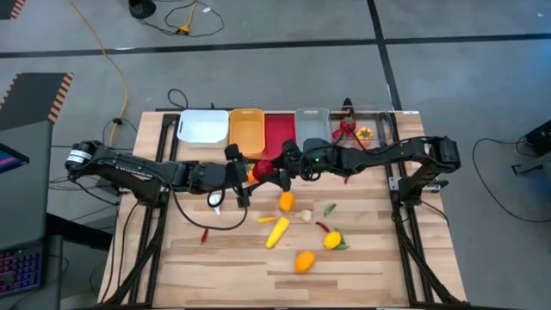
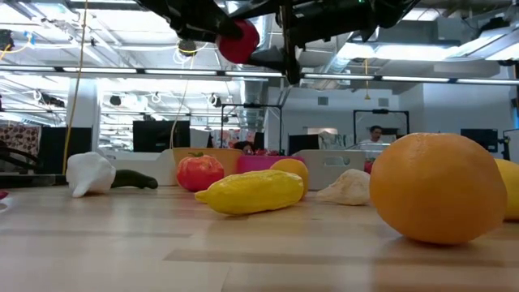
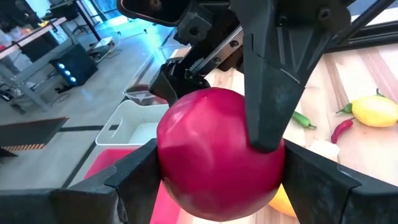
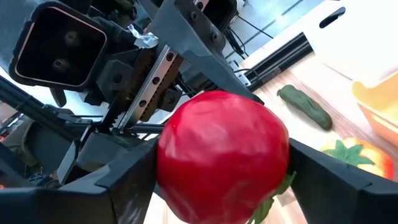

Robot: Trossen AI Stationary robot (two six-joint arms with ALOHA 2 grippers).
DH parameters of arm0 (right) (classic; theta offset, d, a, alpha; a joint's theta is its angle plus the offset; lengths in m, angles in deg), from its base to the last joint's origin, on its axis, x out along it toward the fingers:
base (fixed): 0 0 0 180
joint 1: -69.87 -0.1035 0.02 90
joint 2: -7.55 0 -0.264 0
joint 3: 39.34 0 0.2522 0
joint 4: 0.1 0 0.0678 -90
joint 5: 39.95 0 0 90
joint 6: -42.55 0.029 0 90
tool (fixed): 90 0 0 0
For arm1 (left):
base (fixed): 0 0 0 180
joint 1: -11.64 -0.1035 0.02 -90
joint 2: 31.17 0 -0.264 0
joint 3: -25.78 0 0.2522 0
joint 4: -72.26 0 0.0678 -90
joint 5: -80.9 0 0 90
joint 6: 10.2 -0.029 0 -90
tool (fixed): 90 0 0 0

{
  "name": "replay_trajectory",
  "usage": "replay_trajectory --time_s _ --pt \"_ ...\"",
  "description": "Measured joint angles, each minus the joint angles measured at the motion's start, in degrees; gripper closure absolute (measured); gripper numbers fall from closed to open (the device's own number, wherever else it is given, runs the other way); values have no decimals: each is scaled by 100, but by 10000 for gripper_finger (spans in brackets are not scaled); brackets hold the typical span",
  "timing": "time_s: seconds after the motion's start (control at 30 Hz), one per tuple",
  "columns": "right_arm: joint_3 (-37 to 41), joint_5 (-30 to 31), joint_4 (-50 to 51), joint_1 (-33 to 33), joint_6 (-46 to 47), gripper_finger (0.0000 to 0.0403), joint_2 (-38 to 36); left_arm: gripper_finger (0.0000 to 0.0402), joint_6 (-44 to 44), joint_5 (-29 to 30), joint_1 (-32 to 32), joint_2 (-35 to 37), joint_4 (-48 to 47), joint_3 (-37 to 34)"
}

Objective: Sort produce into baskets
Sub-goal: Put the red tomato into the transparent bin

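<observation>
Your left gripper point(image 1: 251, 172) and right gripper point(image 1: 277, 170) meet above the middle of the table point(image 1: 370, 258), both clamped on one red tomato point(image 1: 263, 169). In each wrist view the dark fingers point(image 3: 140, 180) press the tomato's sides, with the other arm's finger across its face. From table height the tomato point(image 2: 238, 41) hangs high, well clear of everything on the wood.

Along the far edge you see the row of bins: white bin point(image 1: 203, 126), orange bin point(image 1: 246, 129), red bin point(image 1: 279, 132), grey bin point(image 1: 312, 123) and clear bin point(image 1: 372, 127), which holds a few pieces. The tomato sits just near of the orange and red bins.

Nearer you, loose produce lies scattered: a yellow corn point(image 1: 276, 232), a small orange pepper point(image 1: 286, 201), a lemon point(image 1: 332, 240), an orange fruit point(image 1: 304, 261), a red chilli point(image 1: 322, 227) and a white garlic point(image 1: 215, 200). Open wood runs along the near edge and the left side.
</observation>
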State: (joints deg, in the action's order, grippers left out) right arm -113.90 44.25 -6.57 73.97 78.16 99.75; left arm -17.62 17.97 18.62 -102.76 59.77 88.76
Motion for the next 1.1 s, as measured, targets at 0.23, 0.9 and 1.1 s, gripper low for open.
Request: replay_trajectory --time_s 0.23,0.9,1.1 --pt "0 -2 1 0 0 89 0 124 11 0 0 0 -2 0" --pt "-2 -7 0 2 -23 86 -2 124 -8 26 0 -2 -1 0" --pt "-4 -9 2 17 -26 86 -2 104 -34 28 0 -2 -4 0"
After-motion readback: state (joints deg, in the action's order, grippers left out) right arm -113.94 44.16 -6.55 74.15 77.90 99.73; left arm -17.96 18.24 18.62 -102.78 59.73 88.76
